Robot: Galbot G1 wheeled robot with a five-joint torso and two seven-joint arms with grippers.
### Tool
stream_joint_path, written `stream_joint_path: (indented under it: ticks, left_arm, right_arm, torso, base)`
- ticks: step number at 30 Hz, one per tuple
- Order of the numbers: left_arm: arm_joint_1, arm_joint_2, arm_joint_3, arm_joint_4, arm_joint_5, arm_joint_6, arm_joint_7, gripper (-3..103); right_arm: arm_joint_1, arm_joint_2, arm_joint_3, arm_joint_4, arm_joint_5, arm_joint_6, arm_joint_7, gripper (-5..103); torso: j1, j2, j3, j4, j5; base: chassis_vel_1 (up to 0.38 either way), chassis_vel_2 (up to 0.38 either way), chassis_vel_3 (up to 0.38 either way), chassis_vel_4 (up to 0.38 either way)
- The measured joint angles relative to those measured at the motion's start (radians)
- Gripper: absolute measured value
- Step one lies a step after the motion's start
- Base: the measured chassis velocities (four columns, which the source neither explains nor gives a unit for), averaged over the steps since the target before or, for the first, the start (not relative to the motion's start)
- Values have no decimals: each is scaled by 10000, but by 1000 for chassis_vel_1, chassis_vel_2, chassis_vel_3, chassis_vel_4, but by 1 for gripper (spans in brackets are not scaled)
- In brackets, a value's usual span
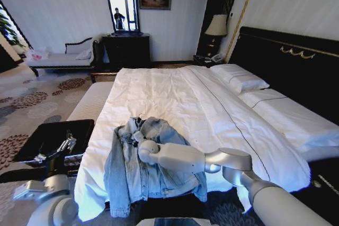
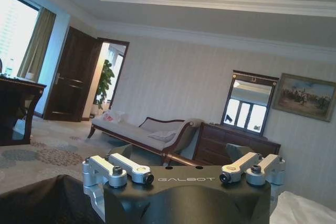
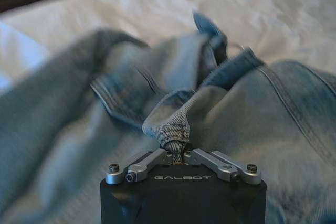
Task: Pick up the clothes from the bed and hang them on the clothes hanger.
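The light blue denim jacket (image 1: pixel 148 168) lies crumpled at the foot corner of the bed (image 1: pixel 212 115), part of it on the white sheet and part hanging over the near edge toward the floor. The right arm reaches across from the right of the head view, and its right pincer (image 1: pixel 139 140) sits on the jacket's upper part near the collar. In the right wrist view the right pincer (image 3: pixel 181 153) is clamped on a bunched fold of the denim (image 3: pixel 173 119), the cloth gathered into a small peak between the closed fingers, with the rest of the jacket spread around it over the white sheet. The left arm is held low at the left of the head view, over a dark open basket, well apart from the jacket. Its left pincer (image 2: pixel 184 169) points out into the room toward a pale chaise longue (image 2: pixel 142 135) and a dark dresser (image 2: pixel 231 148), its fingers (image 2: pixel 126 169) apart and holding nothing.
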Motion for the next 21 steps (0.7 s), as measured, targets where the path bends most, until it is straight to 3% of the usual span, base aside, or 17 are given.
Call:
stream_joint_path:
  ticks: [3,6,8,9,11,12,14,17,19,21]
  left_arm:
    - [-14,-48,159,0,132,-8,4,100]
    - [-32,-78,282,-16,250,-9,7,100]
    - [-36,-79,283,-22,268,-9,6,100]
    - [-39,-78,276,-24,272,-8,6,100]
    - [-45,-67,231,-27,272,7,7,100]
    - [-45,-67,231,-27,272,7,7,100]
    - [-71,-57,217,-26,272,33,7,100]
    - [-129,-57,231,-7,276,69,7,100]
    - [-195,-72,289,38,334,93,7,100]
    - [-208,-78,310,51,365,94,6,100]
  right_arm:
    - [-196,-118,28,-18,-397,17,130,5]
    - [-223,-424,64,324,-874,-103,283,21]
    - [-155,-629,30,744,-857,-307,537,26]
    - [-64,-835,-12,1280,-677,-540,831,26]
    - [154,-1395,-85,2658,290,-1297,1636,37]
    - [154,-1395,-85,2658,290,-1297,1636,37]
    - [380,-2029,-96,3878,962,-1777,2004,48]
    - [594,-2249,55,4392,923,-1860,1766,58]
    - [729,-1754,251,3928,161,-1655,1227,70]
    - [769,-1490,287,3573,-324,-1552,974,70]
  torso:
    - [0,0,0,1,2]
    - [0,0,0,1,1]
    - [0,0,0,2,1]
    - [1,0,0,2,1]
    - [0,0,0,3,3]
    - [0,0,0,3,3]
    - [0,0,-1,-1,1]
    - [-1,2,-1,-5,1]
    - [-2,3,-1,0,2]
    - [-1,2,-1,5,2]
  base:
    - [0,0,0,0]
    - [0,0,0,0]
    - [0,0,0,0]
    - [0,0,0,0]
    - [0,0,0,0]
    - [0,0,0,0]
    - [0,0,0,0]
    - [0,0,0,0]
    - [0,0,0,0]
    - [0,0,0,0]
